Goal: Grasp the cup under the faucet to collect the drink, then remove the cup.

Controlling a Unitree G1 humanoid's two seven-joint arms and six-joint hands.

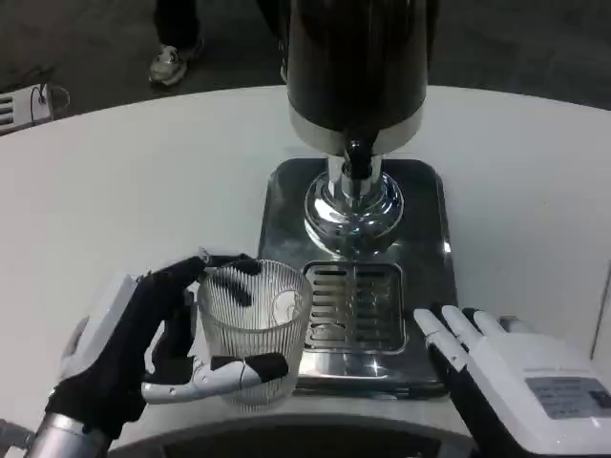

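**Head view: cup gripped, off to the left of the drip grate**

Head view entry, largest item first. White surface [115, 191] carries the drink dispenser [355, 67], dark body on a chrome base, with its faucet [356, 157] above the steel drip tray [355, 315]. My left hand [143, 334] grips the ribbed clear cup [253, 329], fingers wrapped round its wall. The cup sits at the tray's left edge, nearer me than the faucet and not under it; I cannot tell whether it holds any drink. My right hand [516, 367] hovers by the tray's right corner, released, fingers straight, holding nothing. Judgement: cup either heading in for filling or being removed. If unfilled, next move needs carrying it right and forward, beneath the faucet, kept upright.
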